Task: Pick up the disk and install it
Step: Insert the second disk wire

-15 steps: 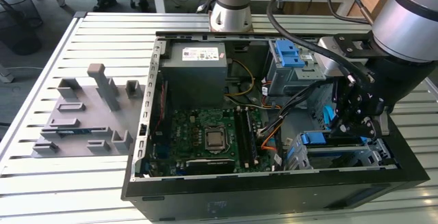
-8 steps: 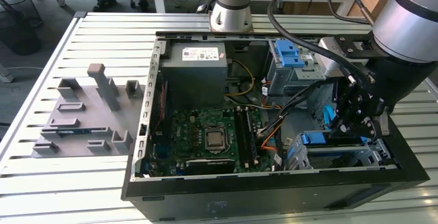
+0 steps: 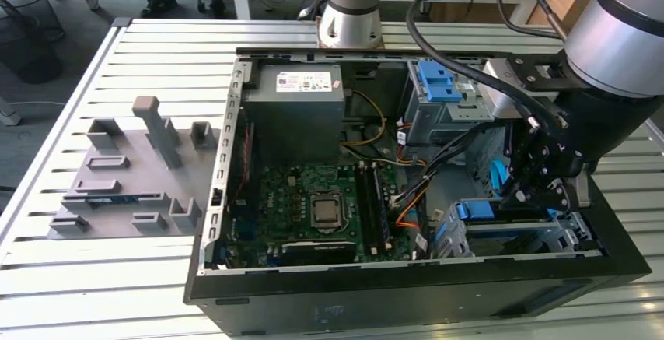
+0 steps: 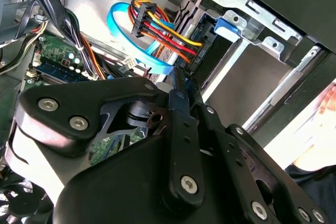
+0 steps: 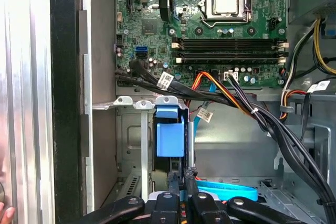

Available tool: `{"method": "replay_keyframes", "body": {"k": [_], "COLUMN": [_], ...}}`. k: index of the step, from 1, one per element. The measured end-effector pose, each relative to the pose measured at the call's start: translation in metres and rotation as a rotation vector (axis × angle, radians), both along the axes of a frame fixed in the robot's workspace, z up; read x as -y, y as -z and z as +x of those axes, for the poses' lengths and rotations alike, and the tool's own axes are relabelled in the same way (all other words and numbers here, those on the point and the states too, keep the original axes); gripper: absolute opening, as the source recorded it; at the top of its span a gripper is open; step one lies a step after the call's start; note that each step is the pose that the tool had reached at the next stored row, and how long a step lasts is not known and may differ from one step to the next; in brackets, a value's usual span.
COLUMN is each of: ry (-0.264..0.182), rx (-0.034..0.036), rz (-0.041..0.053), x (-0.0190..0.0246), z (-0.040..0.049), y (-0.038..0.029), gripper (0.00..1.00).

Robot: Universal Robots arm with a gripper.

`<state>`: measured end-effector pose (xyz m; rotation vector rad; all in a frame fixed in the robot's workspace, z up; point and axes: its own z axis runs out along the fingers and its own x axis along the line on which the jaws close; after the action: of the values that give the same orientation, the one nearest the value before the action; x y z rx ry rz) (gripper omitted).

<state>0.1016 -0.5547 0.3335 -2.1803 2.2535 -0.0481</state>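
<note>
Open PC case (image 3: 223,200) on slatted table (image 3: 62,278). Gripper (image 3: 539,188) low inside the case near the drive cage (image 3: 565,235) at the exterior view's right; its fingers (image 5: 181,182) closed on something thin. Disk (image 5: 170,137), blue bracket showing, seated in the cage just beside the fingertips. Motherboard (image 5: 210,30) and cable bundle (image 4: 165,30) nearby. Grey fixture (image 3: 124,177) at the exterior view's left.

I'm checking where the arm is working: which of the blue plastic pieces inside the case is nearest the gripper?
The blue piece in the lower drive cage, at the exterior view's lower right, right beside the gripper. The other blue piece sits up by the power supply.
</note>
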Motion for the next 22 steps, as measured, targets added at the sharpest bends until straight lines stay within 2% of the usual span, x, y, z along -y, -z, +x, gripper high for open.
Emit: {"method": "replay_keyframes", "body": {"k": [7, 17, 19, 20, 22], "ry": [0.001, 0.001, 0.001, 0.001, 0.001], "rx": [0.0000, 0.0001, 0.0001, 0.0000, 0.0000], "rz": [-0.0072, -0.0073, -0.0072, -0.0072, -0.0073], "x": [0.0000, 0.0001, 0.0001, 0.0001, 0.0001], "z": [0.0000, 0.0001, 0.0001, 0.0001, 0.0001], "y": [0.0019, 0.0022, 0.0022, 0.0022, 0.0022], "gripper": [0.16, 0.16, 0.17, 0.24, 0.24]}}
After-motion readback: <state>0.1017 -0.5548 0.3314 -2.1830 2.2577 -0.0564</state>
